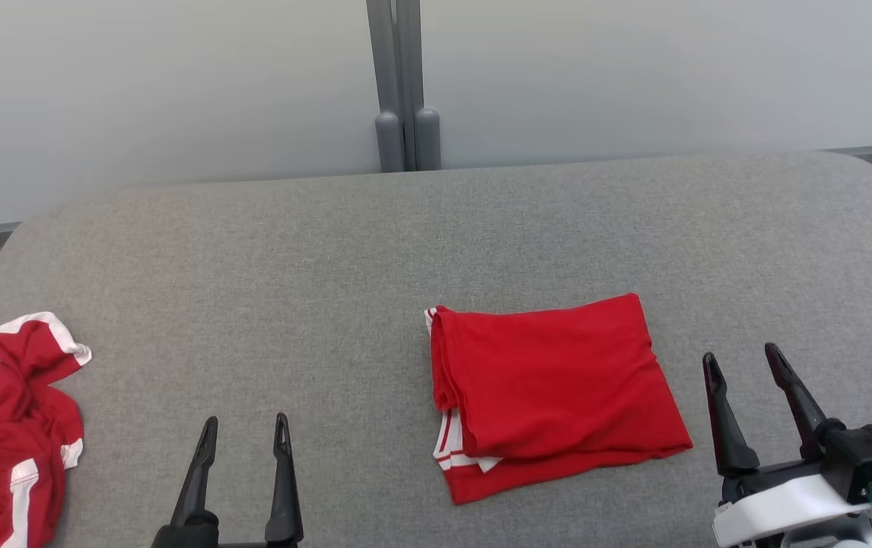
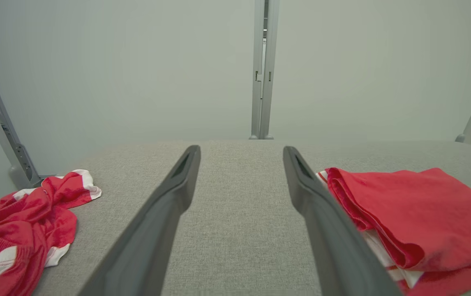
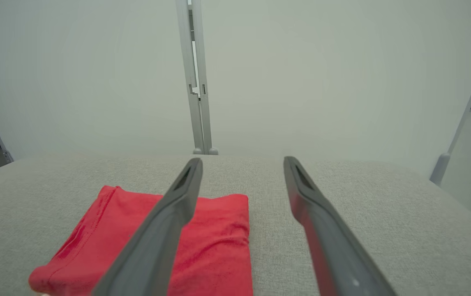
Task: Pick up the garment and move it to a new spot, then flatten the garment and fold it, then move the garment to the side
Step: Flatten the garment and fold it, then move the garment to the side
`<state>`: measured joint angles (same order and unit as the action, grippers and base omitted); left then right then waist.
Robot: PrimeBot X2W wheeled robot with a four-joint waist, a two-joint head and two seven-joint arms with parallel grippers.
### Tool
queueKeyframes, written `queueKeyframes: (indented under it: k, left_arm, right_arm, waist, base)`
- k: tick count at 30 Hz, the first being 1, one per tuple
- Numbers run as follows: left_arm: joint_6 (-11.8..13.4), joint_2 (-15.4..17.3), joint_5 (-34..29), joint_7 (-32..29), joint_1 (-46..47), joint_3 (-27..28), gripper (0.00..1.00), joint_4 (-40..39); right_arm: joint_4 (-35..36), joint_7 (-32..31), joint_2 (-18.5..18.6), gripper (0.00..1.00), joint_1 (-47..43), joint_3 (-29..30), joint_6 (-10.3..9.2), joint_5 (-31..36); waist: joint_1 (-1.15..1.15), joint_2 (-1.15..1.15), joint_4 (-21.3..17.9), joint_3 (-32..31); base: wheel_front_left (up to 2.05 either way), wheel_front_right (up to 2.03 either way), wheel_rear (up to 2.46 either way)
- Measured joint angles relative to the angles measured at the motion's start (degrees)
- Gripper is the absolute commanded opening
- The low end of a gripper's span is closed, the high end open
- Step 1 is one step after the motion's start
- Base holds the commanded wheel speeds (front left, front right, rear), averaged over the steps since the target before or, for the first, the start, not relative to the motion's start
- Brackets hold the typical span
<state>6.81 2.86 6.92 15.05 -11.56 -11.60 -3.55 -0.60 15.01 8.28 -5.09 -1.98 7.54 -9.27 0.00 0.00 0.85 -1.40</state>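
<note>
Both pincers hang low at the near side of the grey desk [image 1: 329, 251], each with its two dark fingers spread wide and nothing between them. The left pincer [image 1: 246, 418] sits well to the left of the folded red garment [image 1: 558, 380]. The right pincer [image 1: 742, 354] stands just off that garment's right edge, not touching it.

The folded garment lies flat, right of the desk's middle, with white striped trim peeking out along its left side. Beyond it a broad band of bare cloth runs to the desk's rounded far edge, where a grey post [image 1: 404, 91] rises against the pale wall. Far to its left a crumpled red and white garment [image 1: 2, 426] sits heaped at the desk's left edge, and open desk stretches between the two.

From the left wrist, the left pincer [image 2: 241, 150] frames that open stretch, with the crumpled heap [image 2: 26, 222] on one side and the folded garment's [image 2: 416, 205] layered left edge on the other.

From the right wrist, the right pincer [image 3: 242, 160] shows one finger crossing in front of the folded garment [image 3: 219, 238]. The stitched hem shows along its near left side. Bare desk runs from the garment's right side out to a rounded corner.
</note>
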Motion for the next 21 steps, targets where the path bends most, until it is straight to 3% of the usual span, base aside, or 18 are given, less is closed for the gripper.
queueKeyframes:
  k: [21]
  left_arm:
    - [-1.3,0.0,-0.6,0.0,-2.0,0.5,1.00,2.8]
  right_arm:
    - [-0.8,0.0,-2.2,1.00,-3.6,0.5,0.00,1.3]
  waist:
    - [0.00,0.00,0.7,-3.5]
  base:
    - [0.00,0.00,0.00]
